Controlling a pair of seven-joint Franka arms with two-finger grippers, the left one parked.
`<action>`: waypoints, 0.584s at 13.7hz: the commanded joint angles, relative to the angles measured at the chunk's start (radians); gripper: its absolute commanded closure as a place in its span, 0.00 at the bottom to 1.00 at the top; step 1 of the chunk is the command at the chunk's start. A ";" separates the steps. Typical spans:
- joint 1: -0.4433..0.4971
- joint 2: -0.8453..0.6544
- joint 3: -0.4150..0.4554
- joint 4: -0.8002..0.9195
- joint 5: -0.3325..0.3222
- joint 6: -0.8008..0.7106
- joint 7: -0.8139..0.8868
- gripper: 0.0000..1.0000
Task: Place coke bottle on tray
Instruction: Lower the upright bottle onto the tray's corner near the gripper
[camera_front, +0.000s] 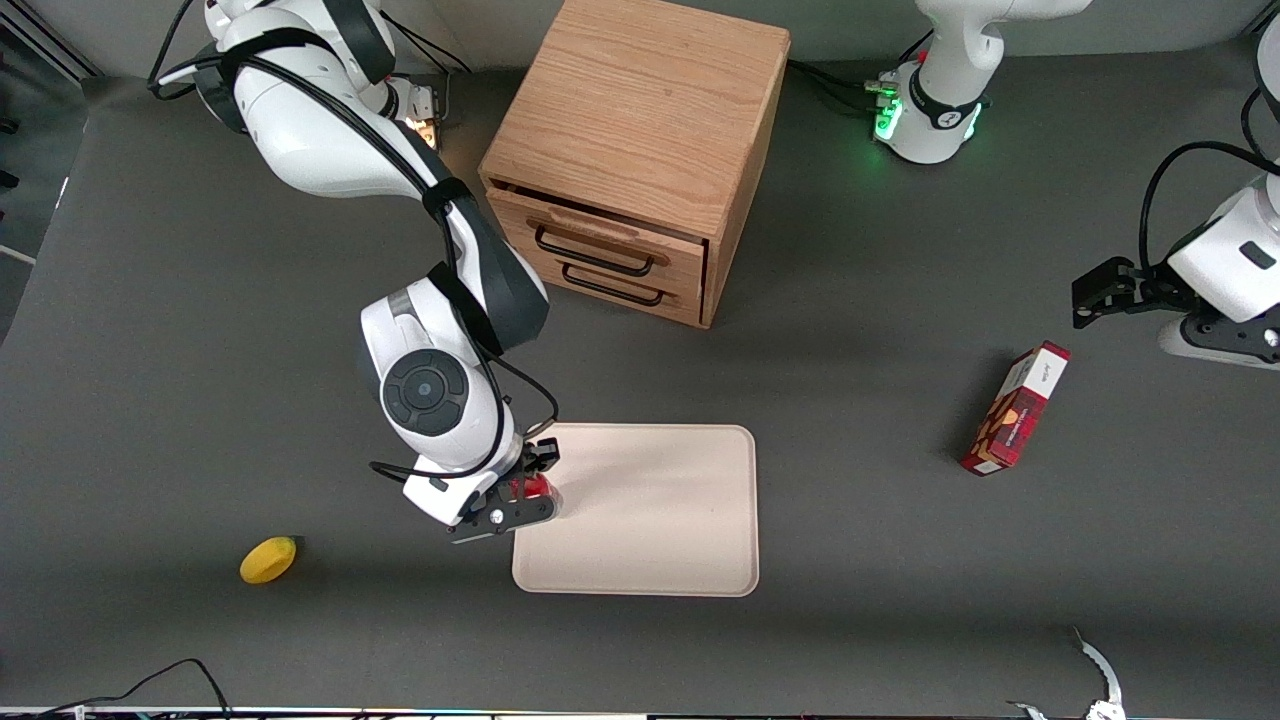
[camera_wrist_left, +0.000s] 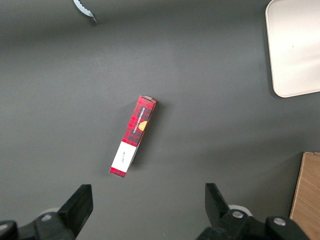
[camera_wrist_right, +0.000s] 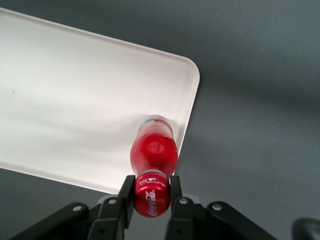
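Item: tiny red plastic coke bottle (camera_wrist_right: 153, 150), which I judge light, rigid and slick, clamped at its cap by my end effector (camera_wrist_right: 151, 191) above the pale cream rectangular tray (camera_wrist_right: 75, 115).

In the front view, the tiny red coke bottle (camera_front: 533, 488) is almost wholly covered by the black two-finger gripper (camera_front: 520, 497) — only a red patch is seen. The large flat pinkish-cream tray (camera_wrist_right: 75, 115) is cut off by the right wrist view's edge, as is the gripper body.
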 joint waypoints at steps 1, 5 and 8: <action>0.012 0.053 -0.036 0.087 -0.005 -0.007 -0.009 1.00; 0.018 0.071 -0.064 0.088 -0.004 0.038 -0.009 1.00; 0.029 0.081 -0.065 0.087 -0.005 0.070 -0.006 1.00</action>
